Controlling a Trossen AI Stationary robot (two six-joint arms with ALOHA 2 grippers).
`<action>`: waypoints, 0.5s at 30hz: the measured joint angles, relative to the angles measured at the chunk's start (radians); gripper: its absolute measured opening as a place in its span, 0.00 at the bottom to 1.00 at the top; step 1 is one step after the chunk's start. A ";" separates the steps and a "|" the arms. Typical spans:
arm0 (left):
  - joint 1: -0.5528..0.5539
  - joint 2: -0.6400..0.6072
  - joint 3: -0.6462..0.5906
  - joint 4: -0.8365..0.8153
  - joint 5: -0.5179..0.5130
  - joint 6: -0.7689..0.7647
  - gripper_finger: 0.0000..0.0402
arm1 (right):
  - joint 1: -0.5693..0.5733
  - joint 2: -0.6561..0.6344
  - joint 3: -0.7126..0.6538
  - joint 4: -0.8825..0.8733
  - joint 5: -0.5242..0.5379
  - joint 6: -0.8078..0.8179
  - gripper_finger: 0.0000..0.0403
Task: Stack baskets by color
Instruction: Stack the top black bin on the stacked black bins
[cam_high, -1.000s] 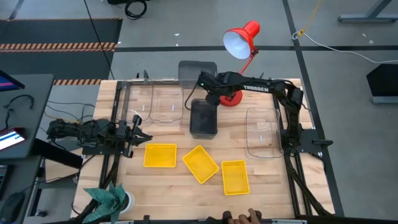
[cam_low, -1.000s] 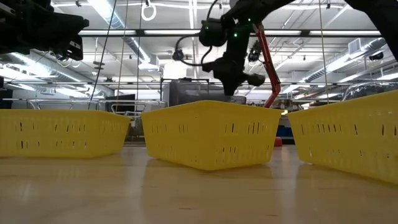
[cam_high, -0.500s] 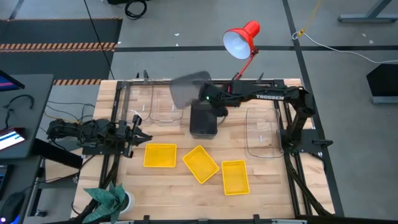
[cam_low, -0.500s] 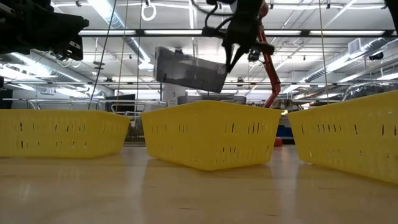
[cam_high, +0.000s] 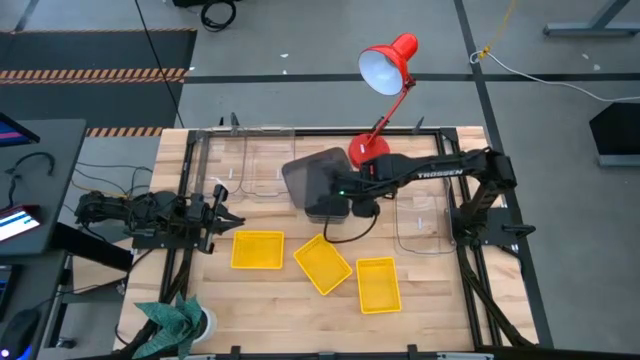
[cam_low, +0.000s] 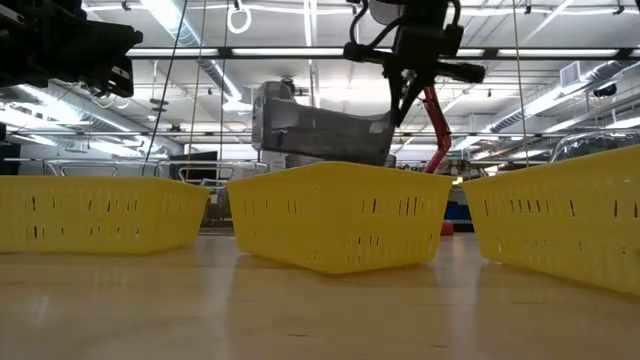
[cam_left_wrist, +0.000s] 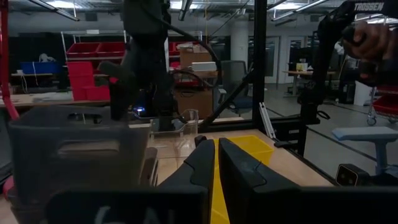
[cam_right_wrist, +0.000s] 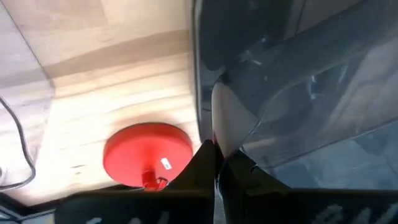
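Observation:
My right gripper (cam_high: 345, 192) is shut on a dark grey basket (cam_high: 313, 178), which hangs tilted in the air (cam_low: 320, 125) over the table's middle. Below it a second grey basket (cam_high: 328, 212) rests on its base, mostly hidden. Three yellow baskets (cam_high: 257, 250), (cam_high: 322, 263), (cam_high: 378, 284) sit on their bases along the near side. Two clear baskets stand at the far left and another (cam_high: 420, 212) at the right. My left gripper (cam_high: 222, 215) waits shut at the table's left edge, touching nothing. My right gripper pinches the grey basket's side wall (cam_right_wrist: 204, 118) at the rim, on the side toward the table's right, one finger inside and one outside. The fingers slant down from the right. The basket is lifted clear and tilted, reaching out toward the table's left.
A red desk lamp (cam_high: 385, 65) leans over the far edge, its round base (cam_right_wrist: 148, 152) on the table just beyond the held basket. Dark frame rails (cam_high: 190, 180) run along both sides. A green plant in a white pot stands at the near left corner.
My right gripper has lifted the grey basket off the table at the far edge and swung it toward the near edge, rolling as it went. The basket has come clear of the table and now hangs tilted above the other grey basket.

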 joint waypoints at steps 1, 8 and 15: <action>0.000 0.000 0.000 0.000 0.000 0.000 0.07 | 0.001 -0.011 -0.022 0.028 0.009 -0.012 0.02; 0.000 0.000 0.000 0.000 0.000 0.000 0.09 | -0.021 -0.116 -0.197 0.263 0.013 -0.217 0.01; 0.000 0.000 0.000 0.000 0.000 0.000 0.07 | -0.076 -0.135 -0.277 0.329 -0.024 -0.223 0.06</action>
